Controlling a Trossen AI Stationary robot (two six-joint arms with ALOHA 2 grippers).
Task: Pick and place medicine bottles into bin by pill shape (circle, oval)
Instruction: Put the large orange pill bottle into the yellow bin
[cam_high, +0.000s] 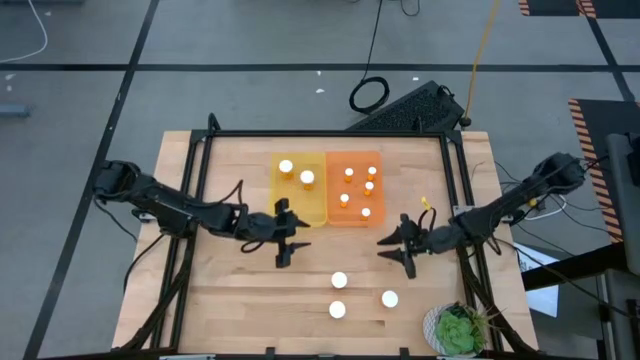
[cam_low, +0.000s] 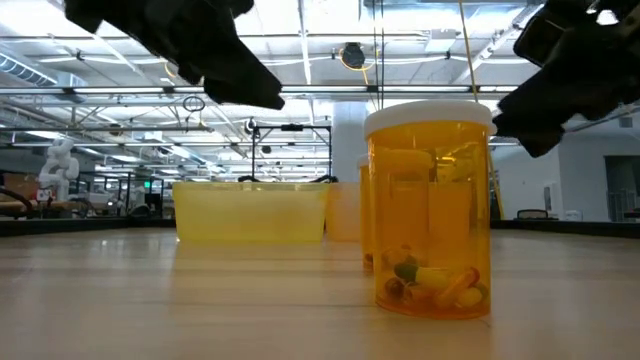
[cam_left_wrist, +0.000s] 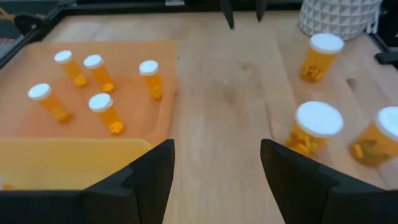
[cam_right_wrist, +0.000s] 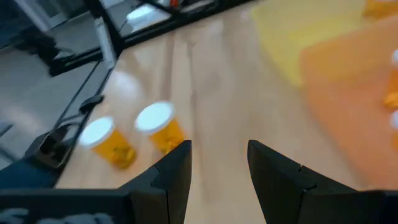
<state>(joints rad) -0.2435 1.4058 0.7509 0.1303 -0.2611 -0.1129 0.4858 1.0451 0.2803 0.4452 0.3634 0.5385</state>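
Observation:
Three medicine bottles (cam_high: 339, 281) (cam_high: 337, 310) (cam_high: 389, 298), amber with white caps, stand upright on the wooden table near its front edge. One of them (cam_low: 430, 210) fills the low view. Two more stand in the yellow bin (cam_high: 318, 213), and several stand in the orange bin (cam_high: 352, 222) beside it. My left gripper (cam_high: 292, 236) hovers open just in front of the yellow bin. My right gripper (cam_high: 392, 243) hovers open in front of the orange bin's right corner. Both are above the table and behind the three loose bottles (cam_left_wrist: 318, 124) (cam_right_wrist: 158, 127).
A potted green plant (cam_high: 458, 330) in a white faceted pot (cam_left_wrist: 339, 17) stands at the table's front right corner. A black frame (cam_high: 330, 133) runs round the table's far and side edges. Bare wood lies between the bins and the loose bottles.

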